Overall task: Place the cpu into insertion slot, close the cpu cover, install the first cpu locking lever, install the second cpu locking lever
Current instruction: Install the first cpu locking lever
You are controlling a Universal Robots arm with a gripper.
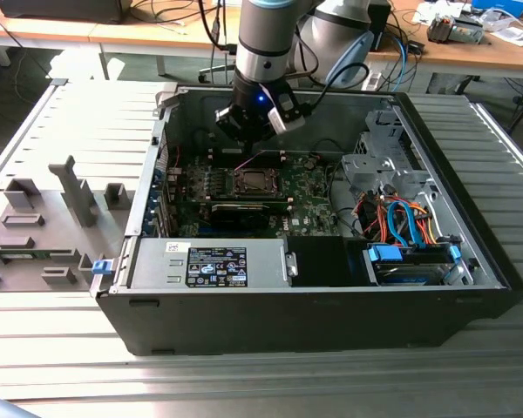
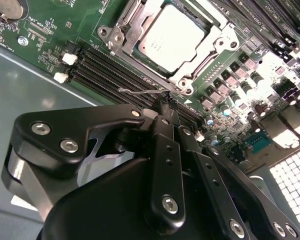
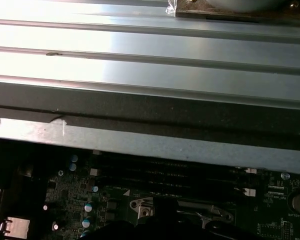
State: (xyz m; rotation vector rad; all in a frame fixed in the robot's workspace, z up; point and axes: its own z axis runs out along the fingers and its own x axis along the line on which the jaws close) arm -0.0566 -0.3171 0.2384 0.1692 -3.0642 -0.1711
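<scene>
One arm | gripper (image 2: 163,102) clenched, tips at thin wire lever (image 2: 142,91) | cpu (image 2: 171,36) seated under cpu cover (image 2: 121,31), just beyond tips.

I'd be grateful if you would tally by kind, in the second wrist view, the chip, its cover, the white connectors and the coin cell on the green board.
cpu: 1
cpu cover: 1
white connectors: 2
coin cell battery: 1
Total: 5

Silver cpu (image 2: 172,37) (flat) in insertion slot (image 2: 121,31)
</scene>
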